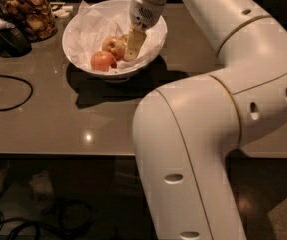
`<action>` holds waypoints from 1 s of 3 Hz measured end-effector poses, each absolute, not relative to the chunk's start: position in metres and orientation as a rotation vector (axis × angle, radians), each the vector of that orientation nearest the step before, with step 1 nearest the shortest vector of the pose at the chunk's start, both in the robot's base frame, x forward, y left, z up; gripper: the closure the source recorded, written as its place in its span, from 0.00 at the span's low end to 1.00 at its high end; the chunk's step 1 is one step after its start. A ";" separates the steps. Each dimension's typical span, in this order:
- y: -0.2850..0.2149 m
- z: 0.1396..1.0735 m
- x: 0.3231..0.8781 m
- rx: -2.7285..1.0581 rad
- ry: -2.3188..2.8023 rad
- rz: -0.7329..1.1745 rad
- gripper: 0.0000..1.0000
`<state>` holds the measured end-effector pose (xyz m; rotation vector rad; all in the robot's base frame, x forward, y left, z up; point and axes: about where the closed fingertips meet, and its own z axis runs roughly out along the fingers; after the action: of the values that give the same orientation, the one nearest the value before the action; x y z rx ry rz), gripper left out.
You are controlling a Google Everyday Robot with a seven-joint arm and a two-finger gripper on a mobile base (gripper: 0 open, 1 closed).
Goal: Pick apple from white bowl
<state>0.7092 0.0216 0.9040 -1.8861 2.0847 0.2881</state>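
The gripper (132, 51) was down inside the white bowl (73, 36), a little to the right of the bowl's middle. It pointed down at the fruit. I could not tell if the gripper was spread, pressed together, or pinching something, because its tip was tucked in among the fruit and the paper.

The apple (114, 46) was in the bowl, just to the left of the gripper. It was the more yellow one, with a little red on it. It was touching the gripper or very close to it; I could not tell which. Nor could I tell if it was resting on the crumpled white paper (90, 26) that lined the bowl.

I think the job was about half done. The gripper was at the fruit, so the reaching part looked finished. I could not tell if the apple was already gripped or being lifted. What was left, at least, was to get it up out of the bowl.

Now the count. There was one gripper on one big white arm (223, 109). There was one white bowl. Three apples showed: the yellow one and two redder ones. Another could have been hiding behind the gripper. Left of the bowl stood one jar (28, 14) of brown snacks. One black cable (13, 100) lay on the bench (58, 129), left of the bowl and nearer to us.
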 end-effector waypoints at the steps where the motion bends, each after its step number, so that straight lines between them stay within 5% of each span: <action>1: 0.019 0.922 0.700 -1.881 2.048 0.268 1.00; 3: 0.018 0.964 0.669 -1.895 1.964 0.210 1.00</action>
<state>0.6687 0.0176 0.9638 -1.8955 1.9638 0.2103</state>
